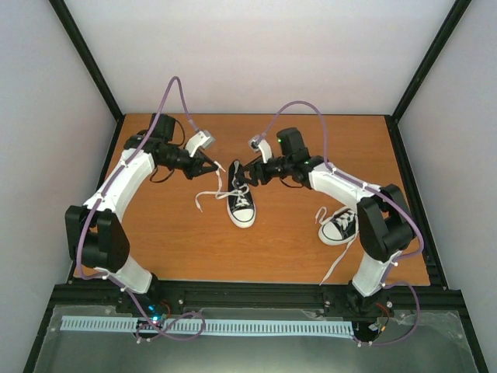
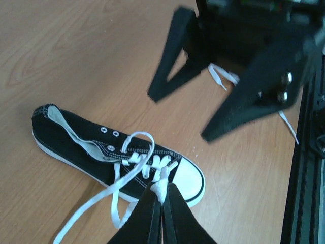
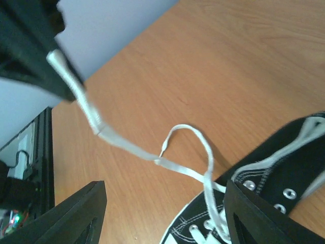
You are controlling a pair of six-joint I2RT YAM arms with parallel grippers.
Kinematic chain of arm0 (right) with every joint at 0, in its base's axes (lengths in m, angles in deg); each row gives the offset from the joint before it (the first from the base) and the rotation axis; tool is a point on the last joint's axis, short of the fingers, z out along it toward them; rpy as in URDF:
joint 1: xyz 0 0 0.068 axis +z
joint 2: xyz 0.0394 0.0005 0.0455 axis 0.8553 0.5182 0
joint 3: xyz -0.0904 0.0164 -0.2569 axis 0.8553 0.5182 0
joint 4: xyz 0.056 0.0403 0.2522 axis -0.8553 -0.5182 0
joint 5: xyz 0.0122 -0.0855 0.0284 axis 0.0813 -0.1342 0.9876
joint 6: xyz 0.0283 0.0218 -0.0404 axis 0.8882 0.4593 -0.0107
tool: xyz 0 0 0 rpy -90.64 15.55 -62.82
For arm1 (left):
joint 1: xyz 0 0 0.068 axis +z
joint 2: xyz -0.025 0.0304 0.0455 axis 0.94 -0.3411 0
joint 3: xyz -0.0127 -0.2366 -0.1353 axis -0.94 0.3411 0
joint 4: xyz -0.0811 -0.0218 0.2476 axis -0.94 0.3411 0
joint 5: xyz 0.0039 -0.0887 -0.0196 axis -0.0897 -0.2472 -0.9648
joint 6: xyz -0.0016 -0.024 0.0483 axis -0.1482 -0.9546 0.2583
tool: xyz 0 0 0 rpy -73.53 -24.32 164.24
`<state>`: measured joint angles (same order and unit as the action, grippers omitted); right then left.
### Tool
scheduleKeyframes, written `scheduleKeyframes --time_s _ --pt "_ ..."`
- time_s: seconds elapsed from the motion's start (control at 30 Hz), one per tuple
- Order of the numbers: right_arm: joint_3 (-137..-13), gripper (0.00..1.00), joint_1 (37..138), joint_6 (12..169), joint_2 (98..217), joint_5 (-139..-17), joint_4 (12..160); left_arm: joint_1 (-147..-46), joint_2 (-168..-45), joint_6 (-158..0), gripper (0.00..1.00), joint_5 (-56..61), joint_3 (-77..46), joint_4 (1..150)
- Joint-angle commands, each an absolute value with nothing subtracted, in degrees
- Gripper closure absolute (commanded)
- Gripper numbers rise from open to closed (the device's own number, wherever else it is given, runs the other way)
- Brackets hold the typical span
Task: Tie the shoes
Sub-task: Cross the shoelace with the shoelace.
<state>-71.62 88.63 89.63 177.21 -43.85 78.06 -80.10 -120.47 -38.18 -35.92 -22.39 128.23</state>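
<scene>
One of the shoes [image 1: 241, 205], black with a white toe cap, lies mid-table, toe toward the arms. My left gripper [image 2: 162, 195] is shut on a bunched white lace [image 2: 161, 187] high up, left of the shoe's heel half. From those jaws the lace [image 3: 127, 147] stretches down to the eyelets. My right gripper [image 3: 165, 216] stands open over the shoe's [image 3: 284, 188] laced part, nothing between its fingers [image 3: 71, 218]. From above, the left gripper [image 1: 218, 167] and right gripper [image 1: 241, 172] face each other closely at the shoe's heel half. The second shoe [image 1: 339, 224] lies at the right.
A loose lace end [image 1: 208, 196] trails on the wood left of the centre shoe. The second shoe's lace [image 1: 334, 268] runs toward the table's near edge beside the right arm's base. Black frame rails [image 1: 404, 148] border the table.
</scene>
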Motion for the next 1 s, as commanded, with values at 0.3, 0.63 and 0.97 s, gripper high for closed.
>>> scheduleKeyframes --time_s 0.3,0.63,0.97 --pt "-74.3 0.42 94.0 82.9 184.5 -36.5 93.7 -79.9 -121.5 -45.8 0.99 -38.5 -25.4 121.4" --pt "-78.4 0.84 94.8 86.2 188.7 -40.1 92.4 -79.8 -122.5 -44.5 0.99 -42.1 -26.4 123.5" --pt "-78.6 0.97 89.6 91.5 188.4 -42.6 85.4 -80.6 -126.7 -27.5 0.36 -30.1 -19.5 123.2"
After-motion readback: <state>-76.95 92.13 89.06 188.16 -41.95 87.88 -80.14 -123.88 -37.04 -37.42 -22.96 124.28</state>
